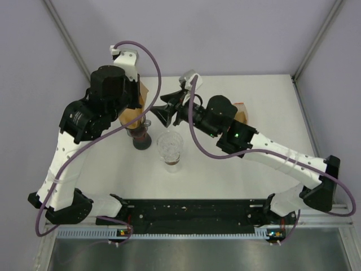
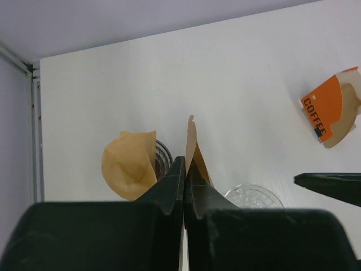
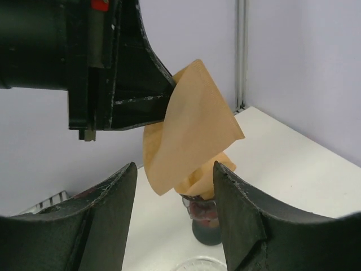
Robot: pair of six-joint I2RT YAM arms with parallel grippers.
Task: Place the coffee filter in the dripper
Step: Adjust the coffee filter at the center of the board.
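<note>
My left gripper (image 2: 185, 164) is shut on the edge of a flat brown paper coffee filter (image 2: 194, 149) and holds it up in the air; the filter also shows in the right wrist view (image 3: 192, 124). Below it a second, opened filter (image 2: 130, 164) sits in a small glass holder on a dark base (image 3: 206, 217). A clear ribbed dripper (image 1: 170, 148) stands just right of that holder, empty. My right gripper (image 3: 175, 169) is open and empty, facing the held filter from the right, close to it, in the top view (image 1: 163, 116).
An orange coffee filter packet (image 2: 333, 110) lies on the white table (image 1: 225, 175) at the back right, partly under my right arm. Grey walls close the table on the left, back and right.
</note>
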